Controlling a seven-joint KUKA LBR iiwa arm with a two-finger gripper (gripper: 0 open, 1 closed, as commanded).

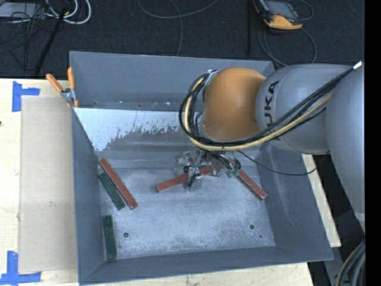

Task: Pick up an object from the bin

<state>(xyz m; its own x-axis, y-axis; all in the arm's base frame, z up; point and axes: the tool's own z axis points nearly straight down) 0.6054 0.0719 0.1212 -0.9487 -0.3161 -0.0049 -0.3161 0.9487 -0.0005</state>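
Note:
My gripper (193, 173) hangs low in the middle of the bin, just under the arm's orange cover. It sits over the right end of a red-brown flat stick (170, 185) that lies slanted on the bin floor. Whether the stick is gripped is hidden by the gripper's body. A second red-brown stick (253, 186) lies close to the gripper's right, slanting down toward the right wall.
At the left of the floor a brown stick (119, 185) lies beside a dark green one (112, 190). Another green stick (108, 237) lies near the front left corner. The arm and its cables reach in from the right over the bin's back right part.

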